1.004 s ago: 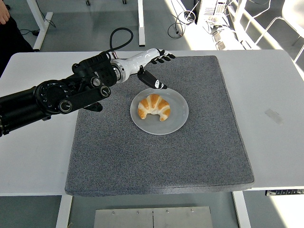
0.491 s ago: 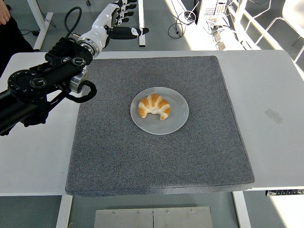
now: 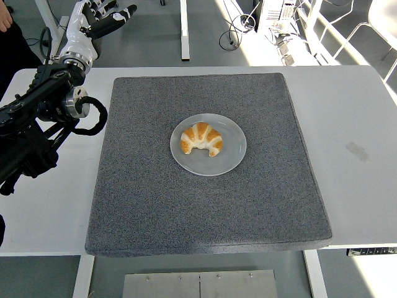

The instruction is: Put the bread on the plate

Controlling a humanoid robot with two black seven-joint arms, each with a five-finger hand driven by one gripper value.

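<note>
A golden croissant [image 3: 201,139] lies on the pale round plate [image 3: 229,155], left of the plate's middle. The plate sits near the centre of the grey mat [image 3: 205,205]. My left hand [image 3: 99,18] is raised at the top left, far from the plate, past the table's back edge. Its fingers are spread and hold nothing. The black left arm [image 3: 43,118] runs down to the left edge. My right arm is out of view.
The mat covers the middle of the white table [image 3: 353,124]. Table legs and cables stand on the floor behind. A person's hand [image 3: 5,17] and dark sleeve show at the top left corner.
My left hand has drawn back from beside the plate, up and to the left, ending raised past the table's back left. The croissant and plate have not moved.
</note>
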